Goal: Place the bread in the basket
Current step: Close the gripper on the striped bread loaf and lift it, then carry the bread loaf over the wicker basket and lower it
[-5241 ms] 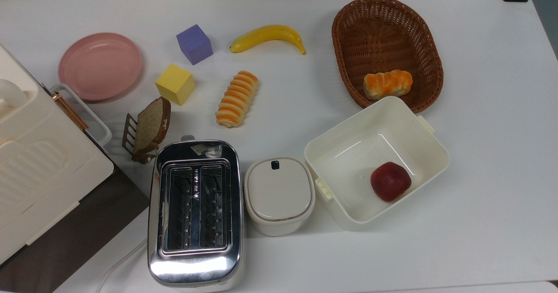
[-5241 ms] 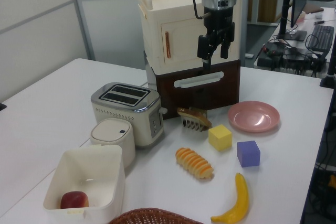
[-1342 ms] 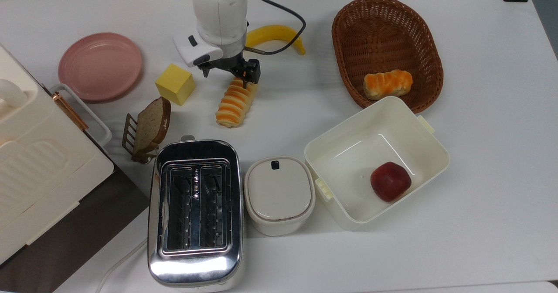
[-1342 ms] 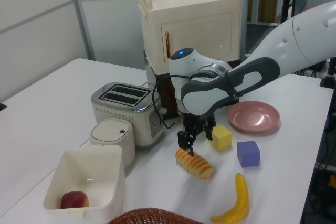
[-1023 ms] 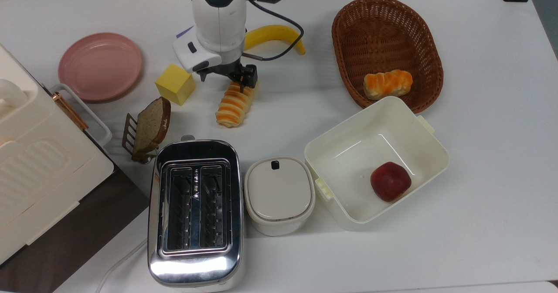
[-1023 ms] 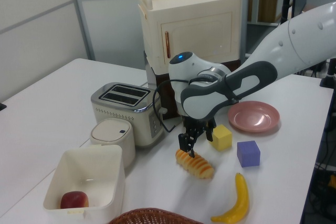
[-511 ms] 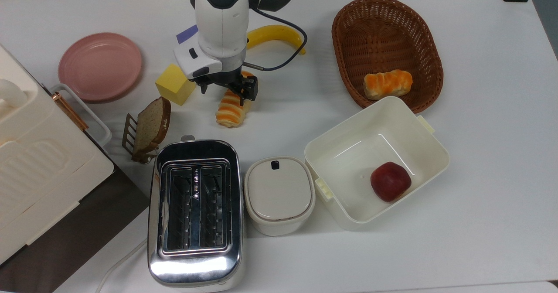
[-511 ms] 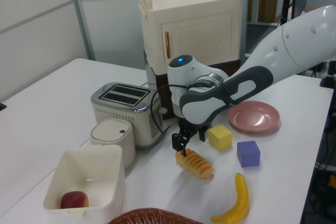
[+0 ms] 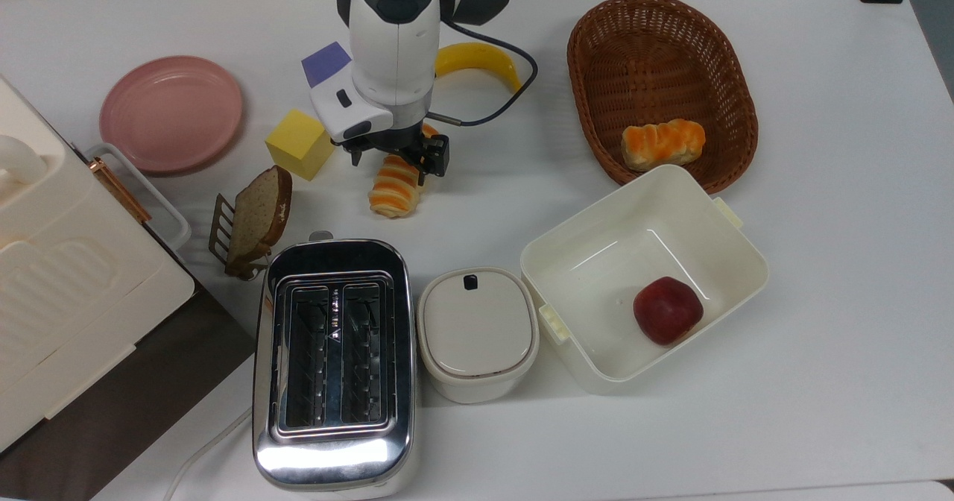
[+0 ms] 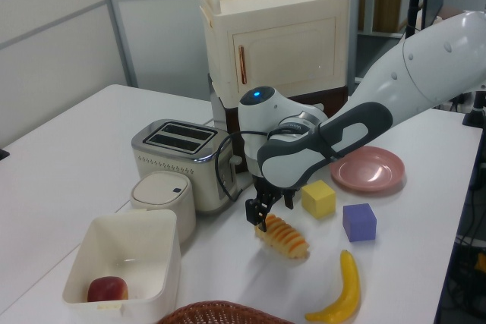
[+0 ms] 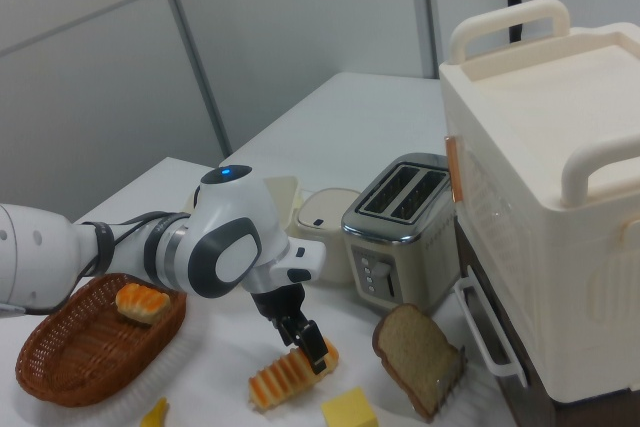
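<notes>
The bread is a long cream roll with orange-brown stripes, lying on the white table between the yellow cube and the toaster. It also appears in the left view and the right view. My gripper hangs low over the roll's middle, open, with one finger on each side of it. One dark fingertip sits beside the roll's end. The oval brown wicker basket stands at the top view's upper right and holds a short orange glazed bun.
A banana, purple cube, yellow cube and pink plate lie around the arm. A bread slice in a rack, toaster, lidded container and white tub with an apple stand nearer.
Over the last second the gripper slid along the roll from its far end toward its middle and dropped lower. The roll and the other objects stayed put.
</notes>
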`<state>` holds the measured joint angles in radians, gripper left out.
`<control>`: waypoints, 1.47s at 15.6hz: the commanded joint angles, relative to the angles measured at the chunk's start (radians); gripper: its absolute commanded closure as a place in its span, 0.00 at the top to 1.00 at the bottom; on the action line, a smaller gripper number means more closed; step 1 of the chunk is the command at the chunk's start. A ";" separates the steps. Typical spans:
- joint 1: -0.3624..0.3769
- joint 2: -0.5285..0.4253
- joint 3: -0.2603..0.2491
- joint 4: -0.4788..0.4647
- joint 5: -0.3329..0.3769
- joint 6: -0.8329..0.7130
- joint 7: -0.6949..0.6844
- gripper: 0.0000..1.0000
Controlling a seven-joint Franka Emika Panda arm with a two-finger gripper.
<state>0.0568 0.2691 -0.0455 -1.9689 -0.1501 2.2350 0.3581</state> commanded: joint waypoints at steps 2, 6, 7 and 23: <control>0.005 0.024 0.012 -0.007 -0.026 0.057 0.041 1.00; 0.003 0.035 0.021 -0.007 -0.045 0.078 0.041 0.58; 0.001 0.035 0.021 -0.007 -0.049 0.078 0.039 0.31; 0.023 -0.195 0.116 0.002 -0.086 -0.006 0.105 0.00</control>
<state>0.0586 0.1739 0.0178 -1.9388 -0.2188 2.2845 0.4038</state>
